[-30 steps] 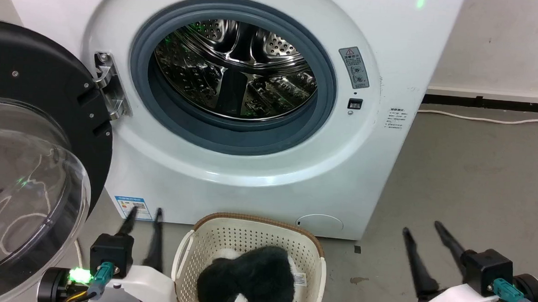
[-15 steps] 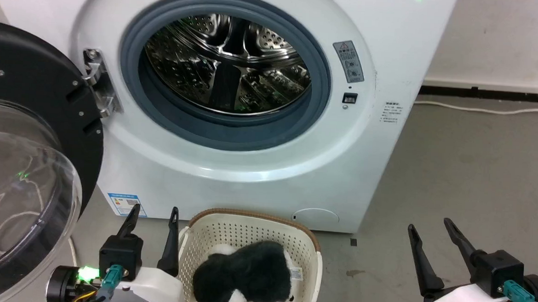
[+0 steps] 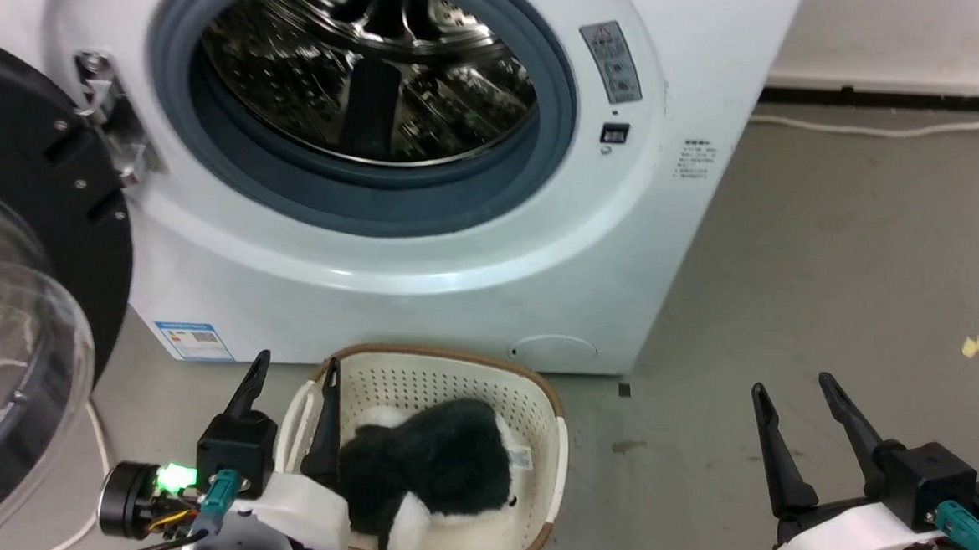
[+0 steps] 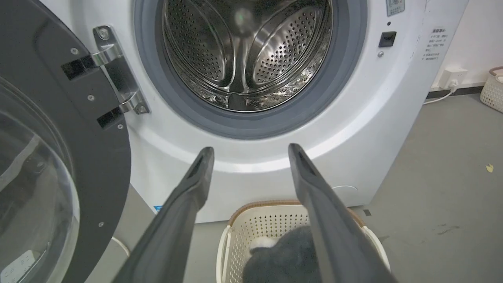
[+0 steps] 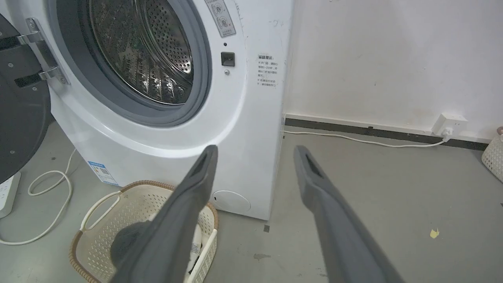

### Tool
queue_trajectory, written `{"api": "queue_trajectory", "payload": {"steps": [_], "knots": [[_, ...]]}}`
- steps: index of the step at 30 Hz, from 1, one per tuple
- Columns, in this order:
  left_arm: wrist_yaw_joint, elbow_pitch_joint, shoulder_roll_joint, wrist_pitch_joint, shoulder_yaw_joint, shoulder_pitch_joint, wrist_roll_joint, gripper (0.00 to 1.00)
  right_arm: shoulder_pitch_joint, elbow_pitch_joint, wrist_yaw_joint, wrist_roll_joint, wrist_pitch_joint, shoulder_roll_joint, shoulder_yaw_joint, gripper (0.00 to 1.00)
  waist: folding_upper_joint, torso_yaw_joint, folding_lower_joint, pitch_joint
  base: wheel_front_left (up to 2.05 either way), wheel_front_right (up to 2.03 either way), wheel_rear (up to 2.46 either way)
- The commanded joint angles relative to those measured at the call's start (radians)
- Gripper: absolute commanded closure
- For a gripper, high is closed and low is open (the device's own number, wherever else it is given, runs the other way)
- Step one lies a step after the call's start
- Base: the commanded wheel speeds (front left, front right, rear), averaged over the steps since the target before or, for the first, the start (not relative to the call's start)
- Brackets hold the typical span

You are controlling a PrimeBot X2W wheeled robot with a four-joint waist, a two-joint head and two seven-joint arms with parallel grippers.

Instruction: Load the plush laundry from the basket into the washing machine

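The black-and-white plush laundry [image 3: 433, 473] lies in the cream basket [image 3: 543, 412] on the floor before the washing machine [image 3: 423, 255]. The machine's door [image 3: 20, 284] hangs open at the left and its steel drum [image 3: 366, 67] holds nothing. My left gripper [image 3: 296, 365] is open, raised over the basket's left rim, one finger above the plush. In the left wrist view the left gripper [image 4: 249, 148] points at the washer's front with the plush [image 4: 283, 259] below it. My right gripper [image 3: 792, 385] is open over bare floor, right of the basket [image 5: 129, 208].
A white cable [image 3: 883, 128] runs along the wall base behind the washer's right side. A wall socket [image 5: 449, 124] and another pale basket [image 5: 493, 155] sit at the far right. A looped cord [image 5: 51, 184] lies left of the washer. A yellow scrap [image 3: 970, 345] is on the grey floor.
The head camera has tilted down, so washer and basket sit higher in the picture. My left gripper has shifted right, from beside the basket to over its left rim. The right gripper has hardly moved.
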Motion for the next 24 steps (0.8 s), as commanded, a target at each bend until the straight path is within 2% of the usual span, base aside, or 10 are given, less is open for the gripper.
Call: {"api": "queue_trajectory", "payload": {"steps": [1,12,24], "knots": [[0.007,0.008,0.008,-0.010,-0.008,-0.021,0.004,0.00,-0.020,-0.008,0.000,0.012,-0.011,0.000,-0.004,0.00,-0.0001,-0.016,-0.0001,0.022,0.00,0.00,0.00],[0.009,0.088,0.027,-0.033,-0.031,-0.068,-0.002,0.00,-0.044,-0.021,0.000,0.046,-0.034,0.000,-0.003,0.00,-0.0001,-0.070,-0.0001,0.096,0.00,0.00,0.00],[-0.006,0.266,0.034,-0.055,-0.047,-0.126,-0.040,0.00,-0.061,-0.026,0.000,0.076,-0.059,0.000,0.005,0.00,-0.0001,-0.121,-0.0001,0.162,0.00,0.00,0.00]]}}
